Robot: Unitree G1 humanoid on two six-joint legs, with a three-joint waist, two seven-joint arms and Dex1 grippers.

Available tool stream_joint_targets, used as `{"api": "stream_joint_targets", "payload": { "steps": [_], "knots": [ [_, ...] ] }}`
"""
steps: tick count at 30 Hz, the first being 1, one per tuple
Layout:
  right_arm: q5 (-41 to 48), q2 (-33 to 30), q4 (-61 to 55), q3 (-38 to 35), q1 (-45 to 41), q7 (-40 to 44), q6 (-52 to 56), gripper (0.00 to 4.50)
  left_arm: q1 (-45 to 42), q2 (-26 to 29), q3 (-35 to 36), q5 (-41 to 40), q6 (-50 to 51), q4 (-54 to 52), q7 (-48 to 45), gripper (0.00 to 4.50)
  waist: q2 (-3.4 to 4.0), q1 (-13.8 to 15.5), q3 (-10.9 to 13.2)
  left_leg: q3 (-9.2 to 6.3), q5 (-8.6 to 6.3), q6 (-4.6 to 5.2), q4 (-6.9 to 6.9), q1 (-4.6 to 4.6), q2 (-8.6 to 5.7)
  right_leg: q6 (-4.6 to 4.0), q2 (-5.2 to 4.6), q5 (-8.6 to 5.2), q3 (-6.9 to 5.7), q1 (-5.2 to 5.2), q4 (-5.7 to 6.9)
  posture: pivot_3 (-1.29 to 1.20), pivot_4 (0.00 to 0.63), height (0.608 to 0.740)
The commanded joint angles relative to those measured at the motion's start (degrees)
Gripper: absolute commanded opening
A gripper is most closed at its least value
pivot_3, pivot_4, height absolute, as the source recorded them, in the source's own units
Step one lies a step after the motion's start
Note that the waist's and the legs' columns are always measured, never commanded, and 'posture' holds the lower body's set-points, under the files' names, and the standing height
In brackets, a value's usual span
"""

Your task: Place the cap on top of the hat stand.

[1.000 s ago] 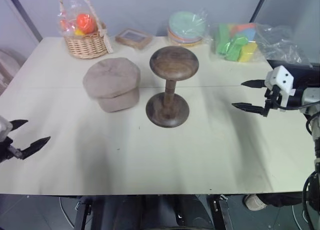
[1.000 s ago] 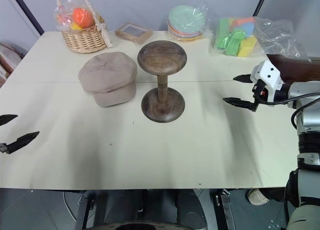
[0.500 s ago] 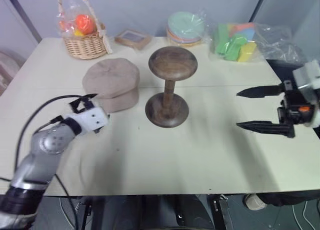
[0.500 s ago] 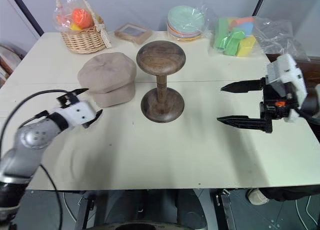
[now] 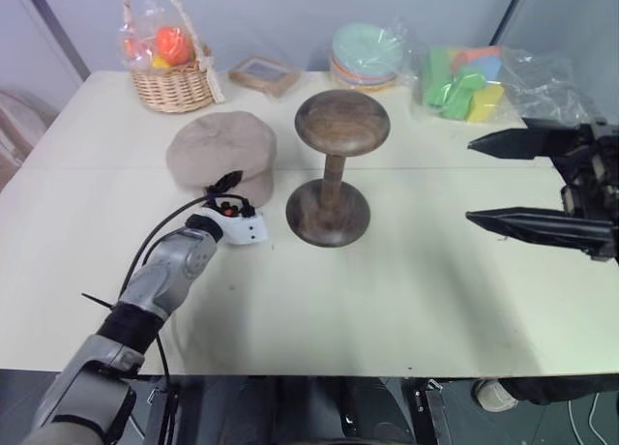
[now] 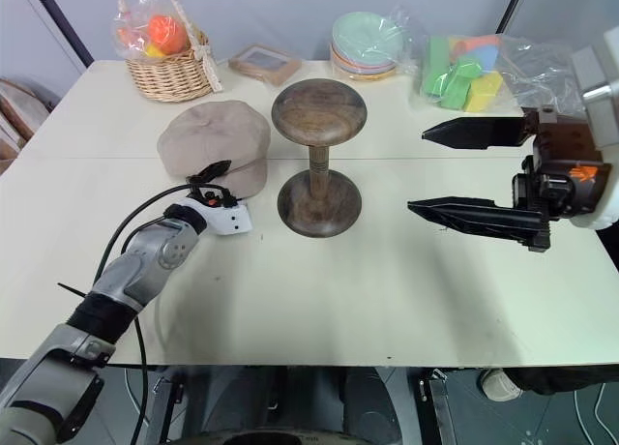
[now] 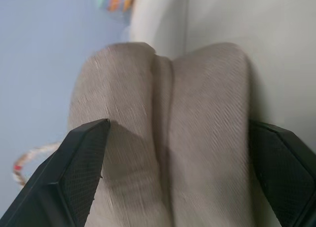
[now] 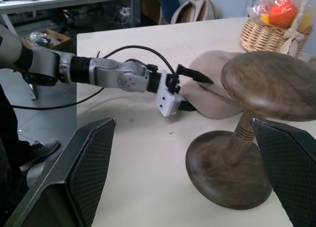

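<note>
The beige cap [image 5: 221, 147] lies on the table, just left of the dark wooden hat stand [image 5: 340, 123], which stands upright with a bare top. My left gripper [image 5: 242, 192] is open at the cap's near edge. In the left wrist view the cap [image 7: 163, 128] sits between the two wide-spread fingers [image 7: 84, 163], and I cannot tell whether they touch it. Off to the right of the stand my right gripper [image 5: 470, 181] hangs open and empty above the table, pointing left toward the stand.
Along the table's far edge stand a wicker basket [image 5: 174, 77] with wrapped fruit, a small picture frame [image 5: 263, 74], a wrapped stack of plates [image 5: 366, 53] and a bag of coloured foam blocks [image 5: 464, 77]. A cable trails from my left arm.
My left arm has swung in from the table's left side to the cap's near edge, rolling its wrist. My right gripper has pulled back and risen; both stay open.
</note>
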Motion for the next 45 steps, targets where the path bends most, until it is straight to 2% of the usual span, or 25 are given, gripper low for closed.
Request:
{"api": "stream_joint_targets", "payload": {
  "steps": [1,6,9,14,15,16,22,24,30,34,38,42,45],
  "knots": [
    [1.4,-0.8,-0.4,-1.7,-0.6,-0.9,-1.1,4.50,-1.9,-0.7,-1.0,2.4,-0.3,5.3,4.0,4.46,0.00,0.0,0.0,0.00,0.00,0.00,0.01,0.01,0.00,0.00,0.00,0.00,0.00,0.00,0.01,0.00,0.150,0.740],
    [1.0,-0.5,0.0,-1.3,-0.3,-1.3,-2.0,4.50,-3.3,0.2,0.2,2.7,0.9,7.6,6.1,4.46,0.00,-0.2,0.0,-0.01,0.00,0.00,0.06,0.01,0.01,0.00,0.01,0.00,0.00,0.01,0.07,0.00,0.150,0.740],
    [0.7,-0.4,0.2,-0.9,-0.2,-1.7,-2.6,4.50,-3.8,1.1,1.4,1.5,1.4,9.3,6.0,3.19,0.00,-0.6,0.0,0.00,0.00,0.00,0.04,0.02,0.03,0.00,0.05,0.00,0.01,-0.03,0.11,0.00,0.150,0.740],
    [0.4,-0.3,0.9,-0.6,-0.4,-2.1,-3.4,4.50,-4.0,1.5,3.6,-1.8,1.3,9.6,5.5,0.57,0.00,-0.3,0.0,0.00,0.00,0.00,0.06,-0.01,0.02,0.00,0.02,0.00,0.01,-0.08,0.17,0.00,0.150,0.740],
    [0.3,-0.3,1.0,-0.4,-0.4,-2.2,-3.5,4.50,-4.1,1.6,4.0,-2.2,1.3,9.4,5.5,0.13,0.00,-0.3,0.0,0.01,0.00,0.00,0.07,-0.01,0.01,0.00,0.00,0.00,0.01,-0.07,0.17,0.00,0.150,0.740],
    [0.2,-0.3,1.1,-0.3,-0.4,-2.3,-3.7,4.50,-4.4,1.8,4.3,-2.5,1.2,9.1,5.6,0.02,0.00,-0.3,0.0,0.00,0.00,0.00,0.07,-0.01,0.01,0.00,0.01,0.00,0.01,-0.07,0.17,0.00,0.150,0.740],
    [-0.7,-1.0,2.6,-0.8,0.7,-2.6,-3.5,4.50,-7.9,5.8,7.5,-6.2,-3.4,4.0,4.1,0.02,-0.07,-0.3,0.0,-0.01,0.00,0.00,0.07,-0.04,0.02,0.00,0.02,0.00,0.00,-0.10,0.17,0.00,0.150,0.740],
    [-2.1,-1.3,3.4,-1.7,1.4,-2.2,-4.1,4.50,-11.1,8.6,10.2,-11.5,-12.5,0.9,3.5,0.02,-0.15,-0.3,0.1,-0.03,0.00,0.00,0.08,-0.06,0.03,0.00,0.02,0.00,0.00,-0.13,0.17,0.00,0.150,0.740],
    [-7.9,-1.1,6.9,-1.3,2.0,-1.6,-7.6,4.50,-17.1,16.3,14.6,-16.8,-33.9,-3.1,5.2,0.02,-0.14,-0.2,0.1,0.02,-0.02,0.04,0.17,-0.20,-0.02,0.00,-0.07,0.00,0.03,-0.22,0.12,0.00,0.150,0.740],
    [-9.5,-0.9,7.8,-1.5,2.8,-0.8,-8.4,4.50,-17.3,17.3,17.0,-21.2,-42.3,-6.7,3.7,0.02,-0.10,-0.4,0.0,0.11,-0.04,0.06,0.16,-0.14,-0.02,0.01,-0.04,0.00,0.05,-0.18,0.14,0.00,0.150,0.740],
    [-10.6,-1.6,8.7,-2.4,3.1,0.2,-8.7,4.50,-14.1,18.2,16.1,-24.8,-49.6,-10.0,-0.6,0.02,-0.09,-0.5,0.0,0.14,-0.04,0.06,0.17,-0.12,0.02,0.01,0.01,0.00,0.06,-0.19,0.17,0.00,0.150,0.740],
    [-10.7,-2.1,8.9,-2.7,2.6,0.7,-8.3,4.50,-11.5,18.2,15.0,-24.8,-55.6,-10.0,-3.7,0.02,-0.09,-0.4,0.0,0.14,-0.04,0.06,0.18,-0.11,0.01,0.01,0.02,0.00,0.06,-0.18,0.20,0.00,0.150,0.740],
    [-10.1,-1.5,7.6,-2.4,2.8,0.2,-8.1,4.50,-12.6,15.3,14.0,-23.0,-55.7,-9.6,-5.0,0.02,-0.09,-0.2,0.0,0.14,-0.04,0.06,0.22,-0.11,0.01,0.01,0.02,0.00,0.06,-0.15,0.20,0.00,0.150,0.740]
  ]
}}
